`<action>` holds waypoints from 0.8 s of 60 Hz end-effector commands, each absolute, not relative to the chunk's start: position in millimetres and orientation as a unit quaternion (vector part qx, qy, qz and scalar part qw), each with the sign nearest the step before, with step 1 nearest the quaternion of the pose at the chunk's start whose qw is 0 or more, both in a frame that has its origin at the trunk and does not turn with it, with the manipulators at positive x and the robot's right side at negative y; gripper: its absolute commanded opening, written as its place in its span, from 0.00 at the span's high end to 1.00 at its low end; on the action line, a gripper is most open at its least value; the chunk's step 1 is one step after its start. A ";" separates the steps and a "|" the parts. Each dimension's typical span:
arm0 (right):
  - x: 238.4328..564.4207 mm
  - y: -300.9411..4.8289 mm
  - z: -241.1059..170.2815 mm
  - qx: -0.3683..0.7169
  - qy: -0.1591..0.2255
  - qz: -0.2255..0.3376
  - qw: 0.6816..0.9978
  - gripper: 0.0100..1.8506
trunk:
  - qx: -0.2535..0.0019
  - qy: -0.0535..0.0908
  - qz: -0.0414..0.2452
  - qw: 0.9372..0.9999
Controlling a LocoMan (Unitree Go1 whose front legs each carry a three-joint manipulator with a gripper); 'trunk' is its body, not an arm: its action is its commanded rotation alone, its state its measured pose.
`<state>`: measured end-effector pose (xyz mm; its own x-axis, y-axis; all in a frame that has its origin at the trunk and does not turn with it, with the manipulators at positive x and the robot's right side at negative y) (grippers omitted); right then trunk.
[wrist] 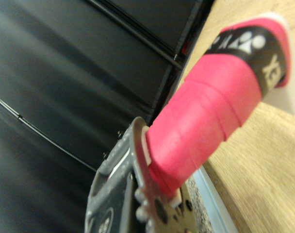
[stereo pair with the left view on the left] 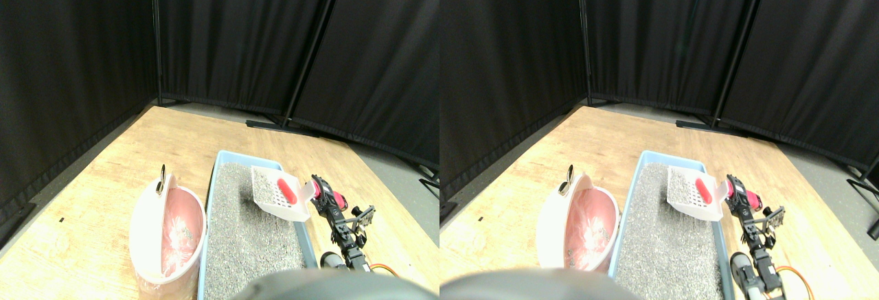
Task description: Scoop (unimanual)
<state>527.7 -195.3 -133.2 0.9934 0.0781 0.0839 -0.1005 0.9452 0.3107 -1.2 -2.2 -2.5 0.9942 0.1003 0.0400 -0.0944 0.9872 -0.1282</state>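
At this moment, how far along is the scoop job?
Done: the red object lies in the white scoop, raised above the litter tray. In hand: the right gripper grips the scoop's pink-wrapped handle. Left: carrying it to the pink-lined bin and tipping it in.

White brand lettering on handle (wrist: 205, 107).

white scoop (stereo pair with the left view on the left: 278, 193), pink-wrapped handle (wrist: 201, 121)

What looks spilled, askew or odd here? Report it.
Nothing looks spilled. The white scoop is lifted above the grey litter in the blue tray, carrying a red piece. The bin beside the tray tilts, but that may be intended.
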 end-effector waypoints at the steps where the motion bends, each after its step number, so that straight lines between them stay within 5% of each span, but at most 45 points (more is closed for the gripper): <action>1: 530.4 -193.3 -115.3 0.200 -0.086 0.070 0.974 0.97 | -0.066 -0.024 0.054 0.996; 29: 525.2 -184.9 -109.7 0.407 -0.073 0.081 0.907 0.97 | -0.074 -0.027 0.058 0.995; 48: 520.8 -176.7 -109.8 0.454 -0.049 0.081 0.886 0.97 | -0.082 -0.027 0.061 0.994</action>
